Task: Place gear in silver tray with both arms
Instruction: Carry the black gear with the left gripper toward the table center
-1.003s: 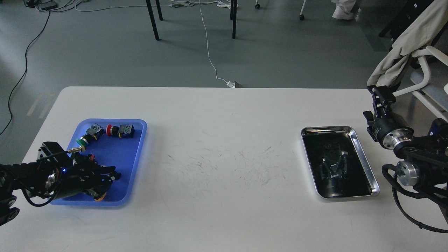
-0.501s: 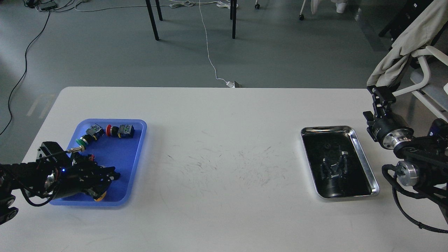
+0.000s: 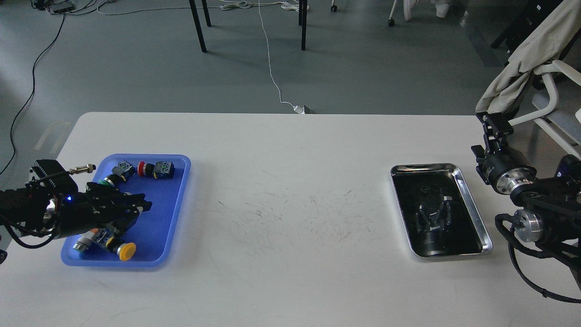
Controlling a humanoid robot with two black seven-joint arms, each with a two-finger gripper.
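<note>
No part lies yet in the shiny rectangular silver tray point(image 3: 472, 206), far right of the blue plastic tray point(image 3: 174, 200). Your left gripper point(image 3: 138, 208) hovers over the blue tray, finger spread and whether it holds anything unclear; next, if it holds a part, carry that to the silver tray, otherwise grasp the yellow-capped push-button. The right gripper point(image 3: 492, 121) sits beyond the silver tray, fingers indistinguishable.

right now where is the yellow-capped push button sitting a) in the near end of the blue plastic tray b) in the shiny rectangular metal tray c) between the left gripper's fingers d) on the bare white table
a: the yellow-capped push button lies on the floor of the blue plastic tray at its near end, below the left gripper and apart from its fingers, while the shiny rectangular metal tray on the right holds no such button.
</note>
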